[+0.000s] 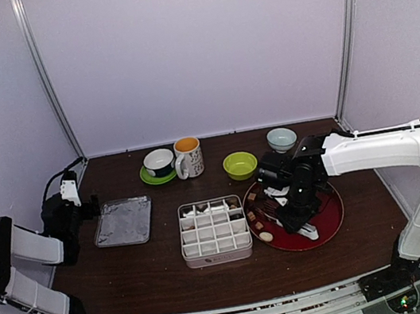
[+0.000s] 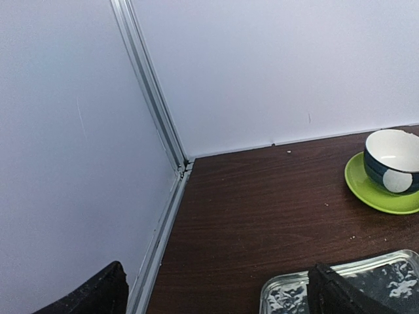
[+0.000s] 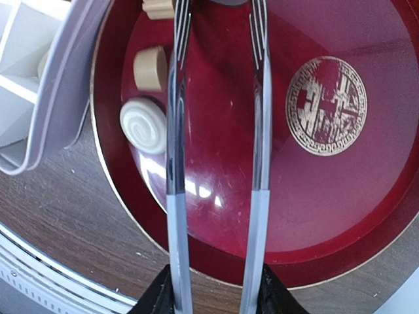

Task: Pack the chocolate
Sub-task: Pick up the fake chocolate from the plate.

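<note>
Gripping tongs [image 3: 177, 163] with right fingers [image 3: 156, 299], tong tips cut off | left fingers [image 2: 91, 293] spread, empty | chocolate [image 3: 144, 125] partly cropped

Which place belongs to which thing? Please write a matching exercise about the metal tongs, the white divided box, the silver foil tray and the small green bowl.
Things:
1. metal tongs
2. white divided box
3. silver foil tray
4. small green bowl

Places:
A. behind the round red plate
B. between the foil tray and the red plate
C. in the right gripper, over the red plate
D. left of the white box

Pairs: 1-C, 2-B, 3-D, 4-A
</note>
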`<state>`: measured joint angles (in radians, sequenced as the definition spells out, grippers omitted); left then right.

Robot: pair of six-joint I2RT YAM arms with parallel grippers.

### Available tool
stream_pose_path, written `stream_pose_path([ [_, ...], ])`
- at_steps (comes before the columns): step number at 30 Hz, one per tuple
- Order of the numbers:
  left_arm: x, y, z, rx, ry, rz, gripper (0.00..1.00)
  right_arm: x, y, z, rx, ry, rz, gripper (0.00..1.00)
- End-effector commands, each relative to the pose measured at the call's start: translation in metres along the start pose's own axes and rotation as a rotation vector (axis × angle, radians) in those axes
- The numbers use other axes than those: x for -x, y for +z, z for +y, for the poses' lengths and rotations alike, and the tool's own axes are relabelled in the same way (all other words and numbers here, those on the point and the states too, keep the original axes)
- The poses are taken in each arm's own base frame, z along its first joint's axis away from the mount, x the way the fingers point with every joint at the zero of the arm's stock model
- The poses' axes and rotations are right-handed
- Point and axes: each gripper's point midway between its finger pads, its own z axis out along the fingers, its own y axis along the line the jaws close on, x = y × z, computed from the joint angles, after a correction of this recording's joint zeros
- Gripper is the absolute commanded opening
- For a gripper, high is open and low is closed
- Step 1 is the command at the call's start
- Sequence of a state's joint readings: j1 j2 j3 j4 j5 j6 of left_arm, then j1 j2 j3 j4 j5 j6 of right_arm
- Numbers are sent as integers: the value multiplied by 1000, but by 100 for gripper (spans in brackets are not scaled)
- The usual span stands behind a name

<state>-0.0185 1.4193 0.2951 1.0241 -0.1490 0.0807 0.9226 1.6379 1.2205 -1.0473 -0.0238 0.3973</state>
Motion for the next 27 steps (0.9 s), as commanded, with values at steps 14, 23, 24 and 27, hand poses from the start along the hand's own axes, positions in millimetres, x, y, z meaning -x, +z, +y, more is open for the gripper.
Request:
stream_pose_path([
  [14,12,0,4,12,-8,-51,98,38,-7,-4,0,-1,-98,35],
  [23,12,0,5,12,-8,-51,98,29,-57,-7,58,57,-157,33],
  [24,12,0,5,13,-8,-51,98,28,-63,-4,79,59,-157,32],
  [27,12,0,4,12,-8,-51,98,28,-87,9,162,75,-168,32],
])
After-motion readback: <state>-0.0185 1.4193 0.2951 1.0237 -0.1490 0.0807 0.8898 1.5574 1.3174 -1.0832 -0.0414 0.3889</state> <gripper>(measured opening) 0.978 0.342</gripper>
